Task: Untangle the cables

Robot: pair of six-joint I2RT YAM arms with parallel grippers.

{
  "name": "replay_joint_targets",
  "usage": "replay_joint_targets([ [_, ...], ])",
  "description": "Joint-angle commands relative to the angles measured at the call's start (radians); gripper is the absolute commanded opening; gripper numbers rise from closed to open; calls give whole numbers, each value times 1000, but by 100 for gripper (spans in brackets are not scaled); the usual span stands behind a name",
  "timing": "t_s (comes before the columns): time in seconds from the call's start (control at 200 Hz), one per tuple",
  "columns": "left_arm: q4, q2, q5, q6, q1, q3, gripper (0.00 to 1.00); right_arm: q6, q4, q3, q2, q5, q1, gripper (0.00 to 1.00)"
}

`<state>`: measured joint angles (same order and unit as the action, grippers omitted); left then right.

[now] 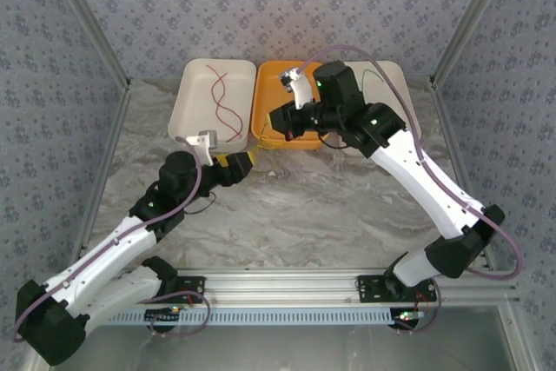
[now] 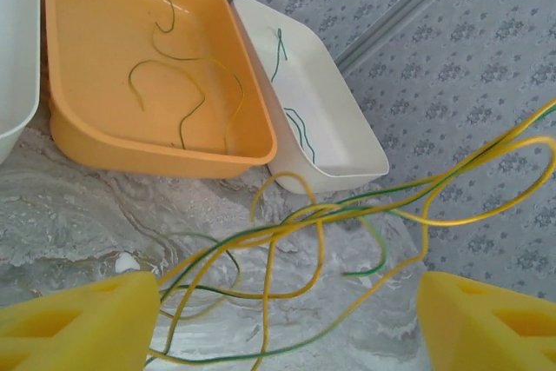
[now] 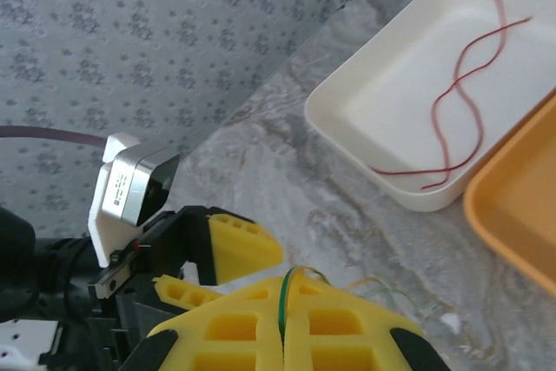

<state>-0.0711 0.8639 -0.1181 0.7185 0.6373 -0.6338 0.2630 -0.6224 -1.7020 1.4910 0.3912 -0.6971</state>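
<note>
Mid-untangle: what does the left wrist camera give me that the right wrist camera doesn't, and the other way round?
Left wrist: the tangle of yellow and green cables in front of the left gripper, whose fingers are wide open; loose cables lying in the orange tray; and green cables in the right white tray.
Right wrist: the right gripper shut on a green strand, and two red cables in the left white tray.
Both: the orange tray and the marble table.
</note>
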Motion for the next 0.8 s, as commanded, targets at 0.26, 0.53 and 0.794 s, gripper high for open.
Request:
replay_joint_targets([
  [0.26, -73, -54, 104, -152, 70, 115, 51, 81, 17, 88, 29, 101, -10, 0],
  [0.53, -231, -37, 378, -281, 303, 259, 63, 278, 134, 163, 70, 37, -33, 0],
  [0.794, -240, -5, 674, -221, 373, 353, 70, 451, 253, 283, 156, -35, -31, 0],
])
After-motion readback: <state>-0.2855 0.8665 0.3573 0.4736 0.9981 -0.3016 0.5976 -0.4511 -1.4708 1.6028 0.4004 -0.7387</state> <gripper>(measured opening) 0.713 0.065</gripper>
